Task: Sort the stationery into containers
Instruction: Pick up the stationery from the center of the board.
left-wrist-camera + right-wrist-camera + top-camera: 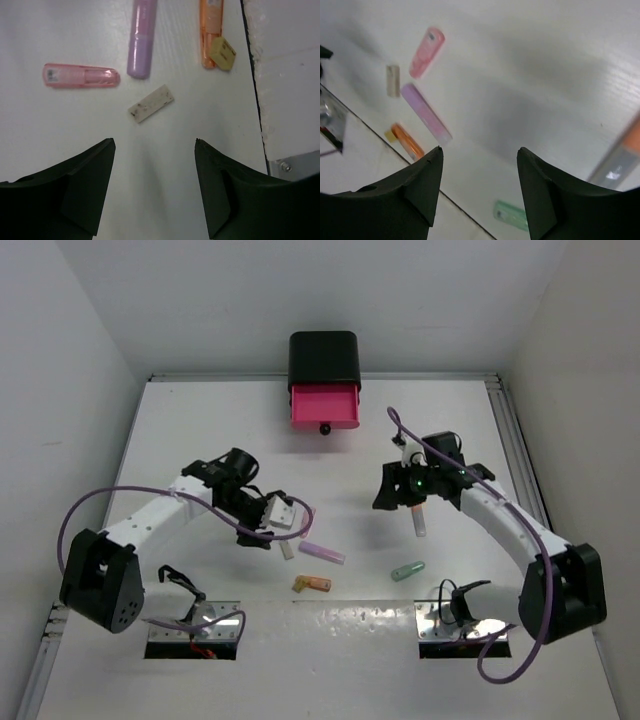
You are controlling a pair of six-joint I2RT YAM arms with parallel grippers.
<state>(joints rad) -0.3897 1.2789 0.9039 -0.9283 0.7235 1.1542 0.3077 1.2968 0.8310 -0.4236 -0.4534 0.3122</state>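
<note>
On the desk (200, 420), left fingers (90, 175) apart and empty, what looks like a beige eraser (150, 103) just ahead, pink stick (80, 76), purple stick (141, 40), orange stick (210, 30) beyond, right fingers (420, 175) apart, pink drawer (325, 407) open at far edge.

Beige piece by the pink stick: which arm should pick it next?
Left, likely. The open left gripper hovers with the beige piece centred just ahead of its jaws; the right gripper is farther off, by the orange-white stick.

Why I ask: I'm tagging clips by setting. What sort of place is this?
Likely a robot test cell: white table boxed in by white walls, left arm and right arm bolted at its near edge.
</note>
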